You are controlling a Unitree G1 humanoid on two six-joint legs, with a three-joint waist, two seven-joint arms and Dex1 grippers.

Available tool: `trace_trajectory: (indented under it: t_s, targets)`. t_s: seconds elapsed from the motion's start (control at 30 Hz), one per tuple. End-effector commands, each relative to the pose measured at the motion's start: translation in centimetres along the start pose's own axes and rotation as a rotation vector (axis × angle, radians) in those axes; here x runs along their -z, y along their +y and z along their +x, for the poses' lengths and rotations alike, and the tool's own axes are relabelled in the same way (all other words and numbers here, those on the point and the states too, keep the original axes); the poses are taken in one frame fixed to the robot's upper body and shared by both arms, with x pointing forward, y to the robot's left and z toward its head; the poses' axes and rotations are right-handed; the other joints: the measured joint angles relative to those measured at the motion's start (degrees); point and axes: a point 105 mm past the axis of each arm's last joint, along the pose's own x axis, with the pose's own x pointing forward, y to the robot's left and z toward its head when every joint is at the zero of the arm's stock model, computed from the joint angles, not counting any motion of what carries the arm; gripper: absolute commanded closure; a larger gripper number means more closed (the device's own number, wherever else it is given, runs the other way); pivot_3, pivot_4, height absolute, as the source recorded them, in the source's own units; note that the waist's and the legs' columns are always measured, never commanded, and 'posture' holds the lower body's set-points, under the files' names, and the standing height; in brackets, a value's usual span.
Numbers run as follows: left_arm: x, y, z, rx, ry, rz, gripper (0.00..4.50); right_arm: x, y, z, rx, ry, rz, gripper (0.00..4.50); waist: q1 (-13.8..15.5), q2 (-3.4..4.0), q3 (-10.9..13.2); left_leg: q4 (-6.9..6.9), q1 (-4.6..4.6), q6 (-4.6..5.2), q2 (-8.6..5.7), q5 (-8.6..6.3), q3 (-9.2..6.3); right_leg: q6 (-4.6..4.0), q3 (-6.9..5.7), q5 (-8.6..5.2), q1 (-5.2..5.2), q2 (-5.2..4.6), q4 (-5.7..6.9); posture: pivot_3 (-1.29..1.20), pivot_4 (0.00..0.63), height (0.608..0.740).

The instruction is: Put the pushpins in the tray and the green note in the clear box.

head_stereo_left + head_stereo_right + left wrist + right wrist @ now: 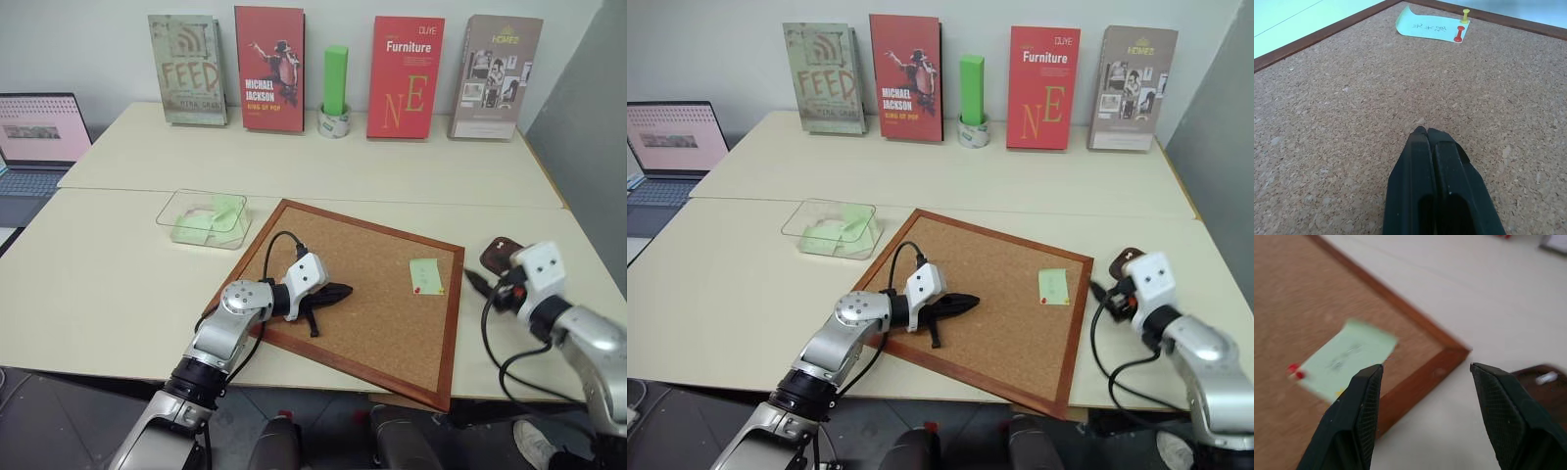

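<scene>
Two pins remain stuck in the pale green square paper note (425, 275), which lies pinned near the far right edge of the big wood-framed corkboard (372, 323) on the cream desk (108, 284). One is a red round-headed pushpin (1459, 33); the other, beside it at the note's corner, looks yellow-green (1465, 14). So as I see it, the note is not freed yet.

Off the board's right edge sits the small dark reddish-brown glossy tray (1542, 379), with a small pale item lying in it; I cannot tell whether that is a pin. The shallow transparent plastic box (203, 217) stands left of the board's far corner, well apart from the note, and already holds some pale green paper pieces.

The right gripper (1425, 377) hangs just past the board's right edge, between tray and note, its jaws standing apart and gripping nothing. The left gripper (1427, 134) rests over the middle of the cork, jaws pressed together and empty.

My judgement: both visible pins have to come out and go to the tray, then this note must travel across to the clear box. Most of that work looks undone.
</scene>
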Motion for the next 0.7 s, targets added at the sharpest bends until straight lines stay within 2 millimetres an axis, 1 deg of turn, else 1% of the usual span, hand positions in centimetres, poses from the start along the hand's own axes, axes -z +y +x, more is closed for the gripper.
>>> trace_trajectory:
  t_s: [0.03,0.17,0.37,0.4,0.43,0.47,0.53,0.57,0.7]
  targets:
    - [1.6,-0.5,0.1,0.015,0.062,-0.021,4.5,-1.0,1.4,0.2,-0.036,-0.041,-0.009,1.49,0.0,0.0,0.0,0.02,0.0,0.0,0.0,0.0,0.0,0.0,0.0,0.0,0.0,0.0,-0.02,0.0,0.15,0.74]
    - [1.6,-0.5,0.1,0.016,0.064,-0.019,4.5,-0.4,2.4,0.9,-0.067,-0.023,0.0,1.49,0.0,-0.01,0.0,0.05,0.02,0.0,0.04,0.0,0.02,0.0,0.0,-0.01,0.0,0.0,-0.1,0.0,0.15,0.74]
    - [1.6,-0.4,0.1,0.013,0.063,-0.017,4.5,0.1,1.7,1.9,-0.033,-0.019,0.007,1.49,0.0,-0.01,0.0,0.0,-0.03,-0.01,0.02,0.0,0.02,-0.01,-0.02,-0.01,-0.02,0.0,-0.11,0.0,0.15,0.74]
    - [1.5,-0.4,0.1,0.012,0.063,-0.017,4.5,0.1,1.6,2.0,-0.03,-0.02,0.008,1.85,0.0,-0.01,0.0,-0.01,-0.04,-0.01,0.02,-0.01,0.02,-0.01,-0.03,-0.01,-0.02,0.0,-0.11,0.0,0.15,0.74]
    - [1.5,-0.4,0.1,0.011,0.062,-0.017,4.5,0.2,1.5,2.1,-0.024,-0.018,0.005,1.94,0.0,-0.01,0.0,-0.01,-0.04,-0.01,0.02,0.0,0.02,-0.01,-0.03,-0.01,-0.02,0.0,-0.11,0.0,0.15,0.74]
    - [1.5,-0.3,0.1,0.011,0.062,-0.018,4.5,0.2,1.4,2.1,-0.019,-0.016,0.004,2.29,0.0,-0.01,0.0,-0.02,-0.04,-0.01,0.02,0.0,0.02,-0.01,-0.03,-0.01,-0.02,0.0,-0.12,0.0,0.15,0.74]
    - [1.5,-0.3,0.1,0.01,0.061,-0.018,4.5,0.4,1.2,2.2,-0.014,-0.013,0.007,2.66,0.0,-0.01,0.0,-0.02,-0.04,-0.01,0.03,0.0,0.02,-0.01,-0.03,-0.01,-0.02,0.0,-0.11,0.0,0.15,0.74]
    - [1.5,-0.3,0.1,0.01,0.061,-0.018,4.5,0.4,1.2,2.1,-0.013,-0.013,0.008,2.97,0.0,-0.01,0.0,-0.02,-0.04,-0.01,0.02,0.0,0.01,-0.01,-0.04,-0.01,-0.02,0.0,-0.11,0.0,0.15,0.74]
    - [1.5,-0.3,0.1,0.01,0.062,-0.018,4.5,0.6,1.1,1.8,-0.016,-0.007,0.011,3.66,0.0,-0.01,0.0,-0.02,-0.04,-0.01,0.02,0.0,0.01,-0.01,-0.03,-0.01,-0.02,0.0,-0.12,0.0,0.15,0.74]
